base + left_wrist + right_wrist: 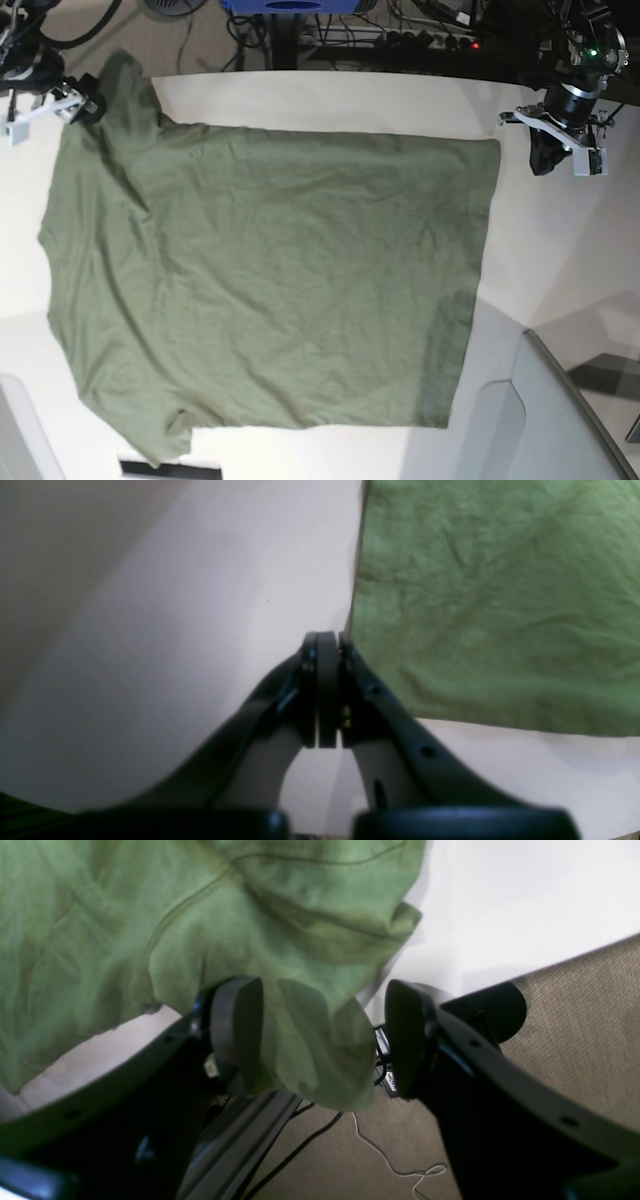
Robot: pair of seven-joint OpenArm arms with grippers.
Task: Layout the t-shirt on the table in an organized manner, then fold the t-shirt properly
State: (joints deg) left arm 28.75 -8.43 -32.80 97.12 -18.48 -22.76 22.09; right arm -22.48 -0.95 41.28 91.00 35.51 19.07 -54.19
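Observation:
The olive-green t-shirt [270,280] lies spread flat on the white table [560,260], with one sleeve at the far left corner. My right gripper [88,105] is at that sleeve. In the right wrist view it [320,1035] is open, and a fold of the t-shirt [150,915] hangs between its wide-apart jaws past the table [500,900] edge. My left gripper [545,155] is just off the shirt's far right corner. In the left wrist view it [327,640] is shut and empty, over the table [200,605] beside the t-shirt's [500,605] edge.
A grey raised panel [560,420] stands at the near right and another [15,430] at the near left. A dark strip [170,468] lies at the near edge. Beyond the far edge are carpet floor [575,1040] and cables [300,1140].

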